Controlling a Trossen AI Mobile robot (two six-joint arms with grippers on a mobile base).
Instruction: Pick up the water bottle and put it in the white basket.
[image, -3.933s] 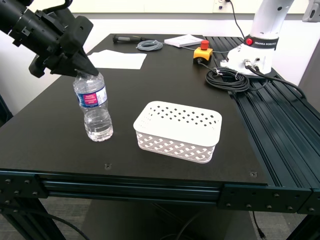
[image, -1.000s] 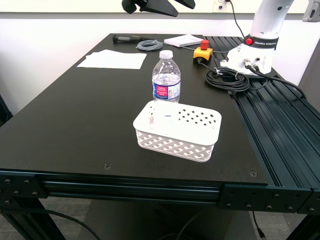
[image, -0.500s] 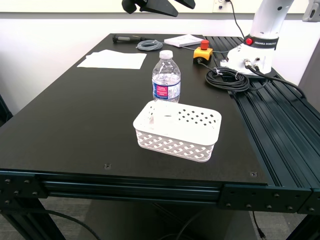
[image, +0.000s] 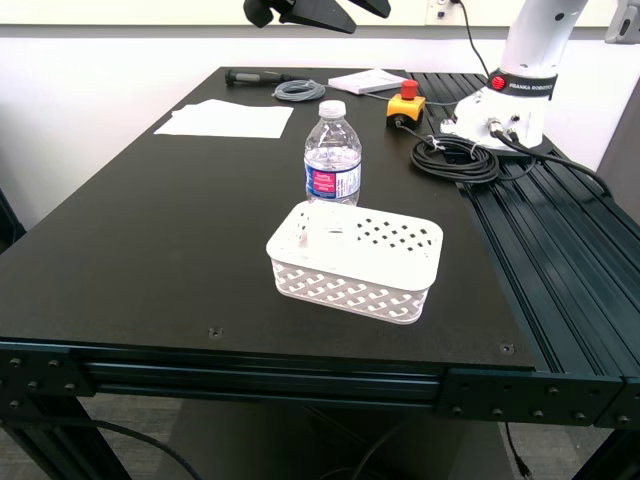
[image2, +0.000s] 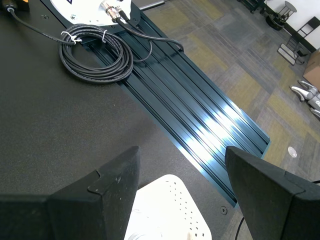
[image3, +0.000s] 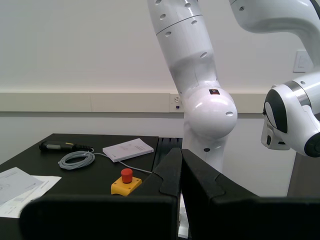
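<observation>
The water bottle (image: 332, 152) stands upright inside the white basket (image: 375, 292), at the end on the exterior view's left. Its clear lower part shows against the basket's white floor. Nothing touches the bottle. My first gripper (image2: 181, 152) is open and empty, high above the table, with a corner of the basket (image2: 167, 210) below its jaws. My second gripper (image3: 180, 170) is shut on nothing and faces the back of the table. A black gripper part (image: 300, 12) shows at the exterior view's top edge; I cannot tell which arm it belongs to.
A white robot arm's base (image: 515, 100) stands at the back right, beside a coiled black cable (image: 455, 158). A yellow box with a red button (image: 406, 103), a booklet (image: 366, 81), a grey cable (image: 299, 91) and paper sheets (image: 228, 118) lie at the back.
About four seconds ago a gripper held the bottle on the table at the exterior view's left. The bottle now stands in the basket, released, with the gripper lifted away. Nothing has moved in the last second.
</observation>
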